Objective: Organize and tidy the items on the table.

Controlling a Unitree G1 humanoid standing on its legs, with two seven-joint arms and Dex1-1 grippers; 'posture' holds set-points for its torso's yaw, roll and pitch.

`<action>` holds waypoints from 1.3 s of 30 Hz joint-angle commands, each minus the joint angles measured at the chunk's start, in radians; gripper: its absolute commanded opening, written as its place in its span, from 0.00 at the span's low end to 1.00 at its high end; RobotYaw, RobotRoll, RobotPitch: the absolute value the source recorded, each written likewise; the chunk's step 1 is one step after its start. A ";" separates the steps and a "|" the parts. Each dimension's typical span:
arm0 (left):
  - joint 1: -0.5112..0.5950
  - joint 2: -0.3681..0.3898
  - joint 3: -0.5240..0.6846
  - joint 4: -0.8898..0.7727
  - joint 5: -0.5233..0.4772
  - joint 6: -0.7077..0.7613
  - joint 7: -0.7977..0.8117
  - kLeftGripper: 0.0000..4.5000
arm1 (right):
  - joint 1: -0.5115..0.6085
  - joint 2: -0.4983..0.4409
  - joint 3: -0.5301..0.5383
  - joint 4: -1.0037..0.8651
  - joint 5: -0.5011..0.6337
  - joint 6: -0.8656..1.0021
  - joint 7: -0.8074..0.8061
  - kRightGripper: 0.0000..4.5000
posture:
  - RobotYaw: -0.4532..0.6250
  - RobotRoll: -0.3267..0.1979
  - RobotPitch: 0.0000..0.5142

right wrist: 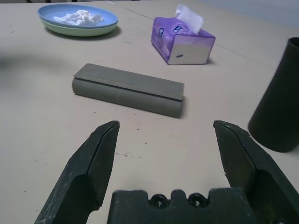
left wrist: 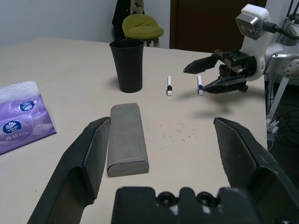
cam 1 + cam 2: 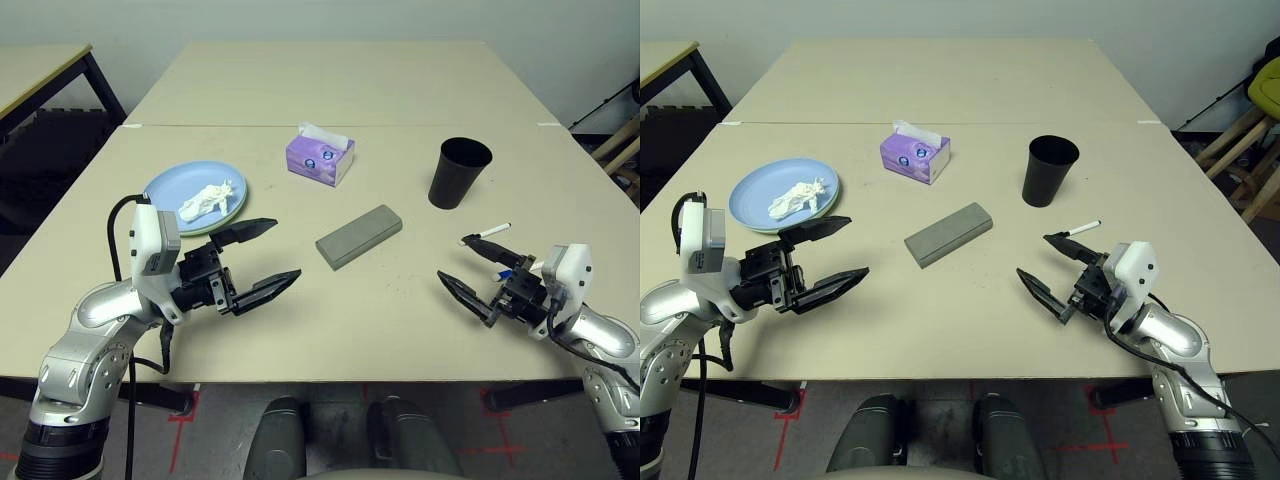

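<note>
Two open, empty grippers, left (image 3: 262, 256) and right (image 3: 468, 270); ours may roll the markers (image 2: 184, 86) off the table (image 3: 400, 320).

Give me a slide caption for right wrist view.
Open right gripper faces grey glasses case, purple tissue box behind.

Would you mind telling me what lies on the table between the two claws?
The grey glasses case lies a little beyond the line between the left claw and the right claw; the left eye view shows bare table otherwise.
</note>
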State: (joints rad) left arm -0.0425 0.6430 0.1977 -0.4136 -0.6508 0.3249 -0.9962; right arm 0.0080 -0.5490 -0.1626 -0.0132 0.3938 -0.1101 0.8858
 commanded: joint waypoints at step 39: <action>-0.026 -0.011 0.006 0.044 -0.008 -0.031 0.016 1.00 | -0.597 -0.563 0.168 0.169 -0.227 0.507 0.307 1.00 | 0.54 0.62 0.15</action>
State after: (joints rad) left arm -0.0770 0.6360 0.1983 -0.3720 -0.6545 0.3026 -0.9853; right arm -0.5767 -1.0920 -0.0121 0.1563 0.1869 0.4079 1.1726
